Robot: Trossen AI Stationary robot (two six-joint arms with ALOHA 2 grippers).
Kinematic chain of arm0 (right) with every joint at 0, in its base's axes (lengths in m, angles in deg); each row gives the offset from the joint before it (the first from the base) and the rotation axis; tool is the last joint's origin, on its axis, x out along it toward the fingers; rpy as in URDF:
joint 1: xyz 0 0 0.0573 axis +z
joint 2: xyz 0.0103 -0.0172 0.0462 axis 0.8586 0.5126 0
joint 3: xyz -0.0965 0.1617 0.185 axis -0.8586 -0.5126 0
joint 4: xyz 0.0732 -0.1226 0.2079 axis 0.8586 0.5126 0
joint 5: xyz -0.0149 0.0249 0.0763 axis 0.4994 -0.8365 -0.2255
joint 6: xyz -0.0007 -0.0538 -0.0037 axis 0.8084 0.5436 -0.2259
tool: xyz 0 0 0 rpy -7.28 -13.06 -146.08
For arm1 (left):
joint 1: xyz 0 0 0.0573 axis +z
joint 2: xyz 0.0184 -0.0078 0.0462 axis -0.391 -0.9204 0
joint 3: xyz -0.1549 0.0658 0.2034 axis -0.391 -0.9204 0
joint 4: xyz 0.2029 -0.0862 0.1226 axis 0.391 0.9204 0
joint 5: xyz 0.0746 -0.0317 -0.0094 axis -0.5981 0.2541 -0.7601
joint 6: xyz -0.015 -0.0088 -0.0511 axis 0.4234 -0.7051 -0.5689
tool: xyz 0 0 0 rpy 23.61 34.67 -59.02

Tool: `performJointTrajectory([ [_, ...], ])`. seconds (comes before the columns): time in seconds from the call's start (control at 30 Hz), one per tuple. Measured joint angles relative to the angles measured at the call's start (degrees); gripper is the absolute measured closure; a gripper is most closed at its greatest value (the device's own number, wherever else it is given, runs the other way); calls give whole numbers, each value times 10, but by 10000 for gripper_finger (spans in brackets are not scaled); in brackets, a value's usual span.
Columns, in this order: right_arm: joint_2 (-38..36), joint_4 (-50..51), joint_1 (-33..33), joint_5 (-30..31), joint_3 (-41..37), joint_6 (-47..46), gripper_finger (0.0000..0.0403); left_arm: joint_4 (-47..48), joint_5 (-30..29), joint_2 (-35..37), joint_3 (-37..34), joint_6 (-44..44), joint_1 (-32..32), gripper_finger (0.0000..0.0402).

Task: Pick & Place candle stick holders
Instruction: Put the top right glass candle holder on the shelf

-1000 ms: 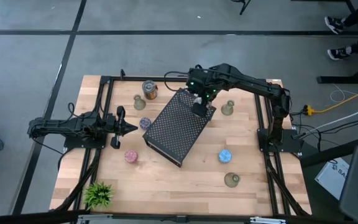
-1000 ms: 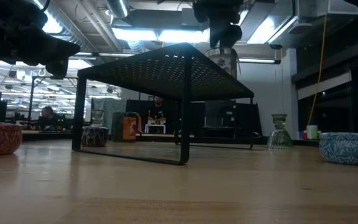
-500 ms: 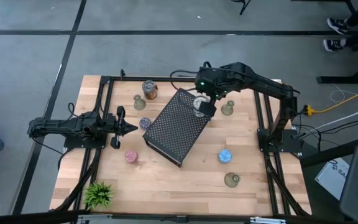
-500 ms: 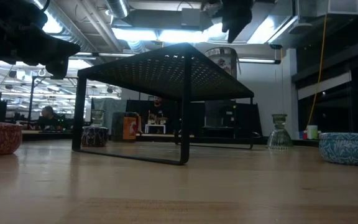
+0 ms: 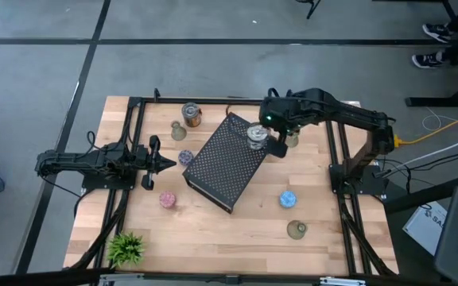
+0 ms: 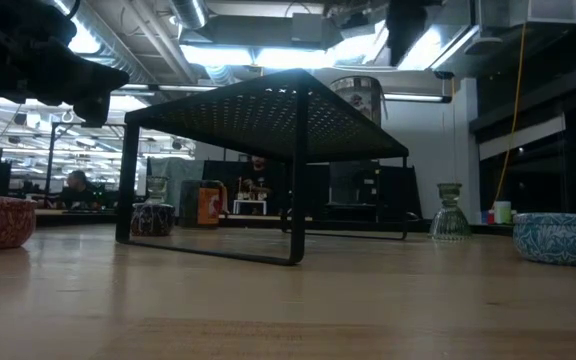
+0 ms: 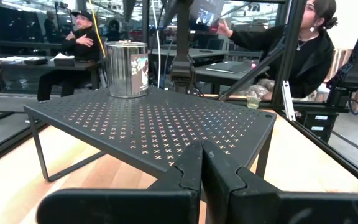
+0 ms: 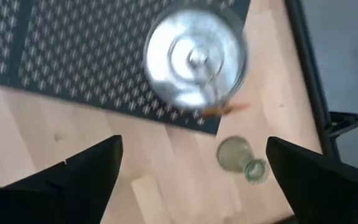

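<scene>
A silver can-like candle stick holder (image 5: 255, 136) (image 8: 194, 56) stands upright on the far right corner of the black perforated rack (image 5: 225, 163) (image 6: 268, 110). My right gripper (image 5: 278, 143) (image 8: 192, 146) hovers open above and just right of the holder, pointing steeply down and touching nothing. An olive holder (image 8: 241, 158) stands on the table below it. My left gripper (image 5: 161, 164) (image 7: 202, 168) rests shut and level at the table's left, facing the rack.
Other holders stand on the table: a copper can (image 5: 191, 114), an olive one (image 5: 178, 131), purple (image 5: 185, 157), pink (image 5: 167, 199), blue (image 5: 288, 199), and another olive one (image 5: 296, 230). A small green plant (image 5: 126, 248) sits at the near left corner. People sit beyond the table.
My right gripper has risen from just over the silver holder and moved toward the table's right edge, staying open. The holder stays upright on the rack's corner.
</scene>
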Motion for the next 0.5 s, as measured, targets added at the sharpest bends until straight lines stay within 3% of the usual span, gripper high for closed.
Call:
performJointTrajectory([
  [0.5, -141, -26, 55, -16, -233, -52, 4, 0, 0, 0, 0, 0, 0, 400],
])
